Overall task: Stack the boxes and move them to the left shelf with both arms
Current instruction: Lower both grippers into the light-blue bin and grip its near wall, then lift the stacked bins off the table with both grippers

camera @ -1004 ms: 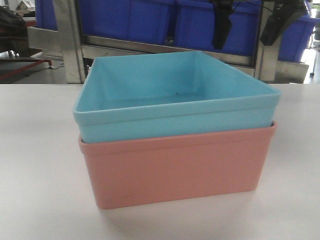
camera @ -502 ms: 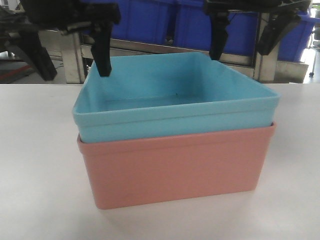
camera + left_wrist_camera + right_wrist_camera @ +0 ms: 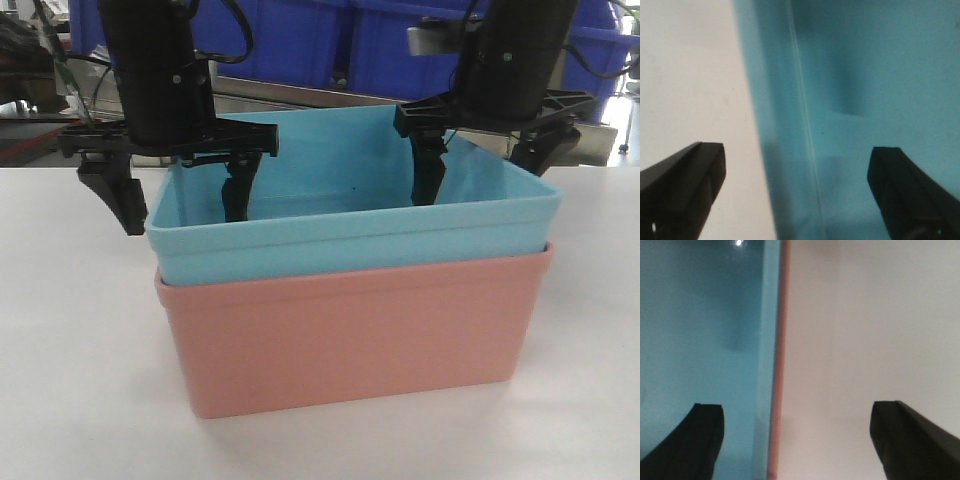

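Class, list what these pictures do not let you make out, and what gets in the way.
- Front view: the pink tub's inside, hidden by the blue tub nested in it.
- Front view: everything above the left end effector and right end effector, cut off by the top edge.
- Wrist views: the tub wall edges are blurred.
- In no view: the whole roller shelf.

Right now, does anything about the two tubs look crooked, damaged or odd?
Nothing stands out. The blue tub sits evenly inside the pink tub, and no crack or spill is visible.
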Motion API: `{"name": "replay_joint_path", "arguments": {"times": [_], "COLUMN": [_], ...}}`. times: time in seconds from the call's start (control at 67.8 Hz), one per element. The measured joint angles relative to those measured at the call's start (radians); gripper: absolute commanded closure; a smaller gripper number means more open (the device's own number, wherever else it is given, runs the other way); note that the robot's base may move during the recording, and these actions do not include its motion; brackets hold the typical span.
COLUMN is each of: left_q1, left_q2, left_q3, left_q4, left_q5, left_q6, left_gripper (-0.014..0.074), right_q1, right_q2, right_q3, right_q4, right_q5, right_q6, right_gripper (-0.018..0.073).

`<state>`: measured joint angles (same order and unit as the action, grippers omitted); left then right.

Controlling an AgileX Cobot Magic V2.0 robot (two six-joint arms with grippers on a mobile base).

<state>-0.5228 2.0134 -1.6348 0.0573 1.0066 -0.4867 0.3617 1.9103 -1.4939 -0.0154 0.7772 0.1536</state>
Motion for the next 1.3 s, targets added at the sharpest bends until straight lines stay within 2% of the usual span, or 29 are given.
{"name": "replay_joint_path", "arguments": {"times": [0.325, 0.428, 0.517, 0.664, 0.782, 0.856, 0.959, 1.299], "left_q1": [0.0, 0.0, 0.0, 0.0, -0.002, -0.002, 0.0, -0.006], "left_q2": [0.011, 0.011, 0.011, 0.011, 0.012, 0.012, 0.013, 0.005], "left_q3": [-0.004, -0.004, -0.004, -0.004, -0.004, -0.004, -0.004, -0.002], "left_q4": [0.004, 0.004, 0.004, -0.001, -0.015, -0.008, 0.005, 0.036], "left_q5": [-0.009, -0.011, -0.011, -0.021, -0.036, -0.036, -0.036, -0.032], "left_q6": [-0.008, -0.009, -0.009, -0.012, -0.017, -0.052, -0.087, -0.087], "left_gripper": [0.0123, 0.016, 0.0223, 0.037, 0.053, 0.0616, 0.0599, 0.0599], "right_q1": [0.0, 0.0, 0.0, 0.0, 0.004, 0.005, 0.011, 0.018], "right_q2": [0.024, 0.032, 0.032, 0.034, 0.036, 0.036, 0.036, -0.023], "right_q3": [0.029, 0.029, 0.029, 0.029, 0.029, 0.029, 0.029, 0.038], "right_q4": [0.0, 0.0, 0.0, 0.0, 0.015, 0.025, 0.043, 0.073], "right_q5": [-0.032, -0.038, -0.045, -0.05, -0.051, -0.047, -0.034, 0.026], "right_q6": [-0.006, -0.007, -0.008, -0.012, -0.04, -0.05, -0.052, -0.052], "right_gripper": [-0.0063, -0.0042, 0.0056, 0.032, 0.0522, 0.0501, 0.0504, 0.0504]}}
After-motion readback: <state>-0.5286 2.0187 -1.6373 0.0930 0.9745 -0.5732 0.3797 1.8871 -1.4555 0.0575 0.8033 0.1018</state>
